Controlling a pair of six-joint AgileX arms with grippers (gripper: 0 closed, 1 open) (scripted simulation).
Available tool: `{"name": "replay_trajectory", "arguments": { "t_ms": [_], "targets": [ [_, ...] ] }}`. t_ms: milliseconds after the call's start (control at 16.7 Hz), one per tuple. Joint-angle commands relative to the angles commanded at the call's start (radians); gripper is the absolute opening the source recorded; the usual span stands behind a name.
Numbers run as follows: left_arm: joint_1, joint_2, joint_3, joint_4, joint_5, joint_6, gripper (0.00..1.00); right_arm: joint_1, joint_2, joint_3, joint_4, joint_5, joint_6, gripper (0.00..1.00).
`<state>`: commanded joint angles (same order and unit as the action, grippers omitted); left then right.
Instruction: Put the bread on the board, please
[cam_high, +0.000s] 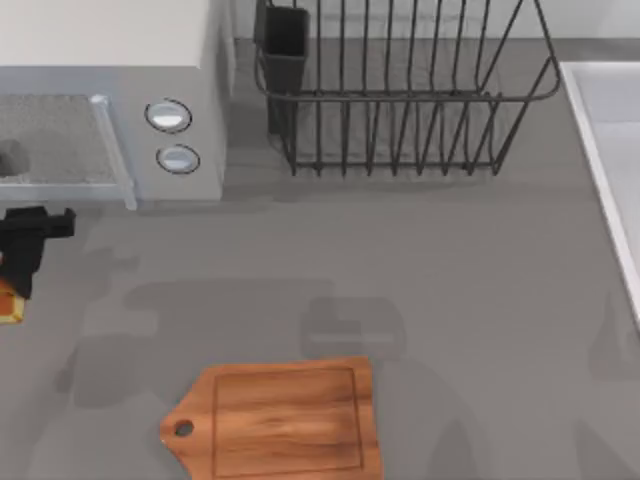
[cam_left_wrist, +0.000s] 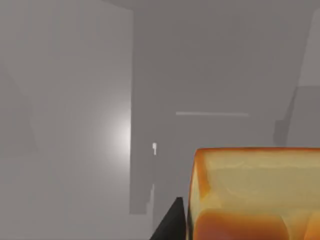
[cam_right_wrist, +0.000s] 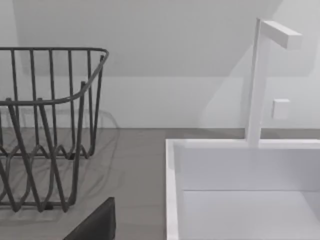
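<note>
Left claw (cam_high: 12, 290) at table's (cam_high: 450, 280) left edge, bread (cam_high: 9, 302) beneath, board (cam_high: 285, 420) well apart

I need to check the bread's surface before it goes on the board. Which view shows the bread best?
The left wrist view: the bread sits close up, its golden top and browner side plain, beside a dark finger of the left gripper. The top view catches just an orange sliver at the table's left edge, under the left gripper.

one bread (cam_left_wrist: 255, 192); one board (cam_high: 283, 420); one wire rack (cam_high: 400, 90); one microwave (cam_high: 110, 100); one sink (cam_right_wrist: 245, 190)
</note>
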<state>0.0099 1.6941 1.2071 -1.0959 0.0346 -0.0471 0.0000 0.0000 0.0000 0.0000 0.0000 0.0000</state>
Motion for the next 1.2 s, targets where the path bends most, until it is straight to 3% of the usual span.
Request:
{"name": "replay_trajectory", "arguments": {
  "t_ms": [780, 1020, 1200],
  "targets": [
    [-0.535, 0.012, -0.11, 0.109, 0.074, -1.712, 0.0, 0.0, 0.0, 0.0, 0.0, 0.0, 0.0, 1.0],
    [-0.659, -0.036, -0.149, 0.173, 0.081, -2.055, 0.0, 0.0, 0.0, 0.0, 0.0, 0.0, 0.0, 1.0],
    [-0.715, -0.071, -0.172, 0.21, 0.081, -2.201, 0.0, 0.0, 0.0, 0.0, 0.0, 0.0, 0.0, 1.0]
  ]
}}
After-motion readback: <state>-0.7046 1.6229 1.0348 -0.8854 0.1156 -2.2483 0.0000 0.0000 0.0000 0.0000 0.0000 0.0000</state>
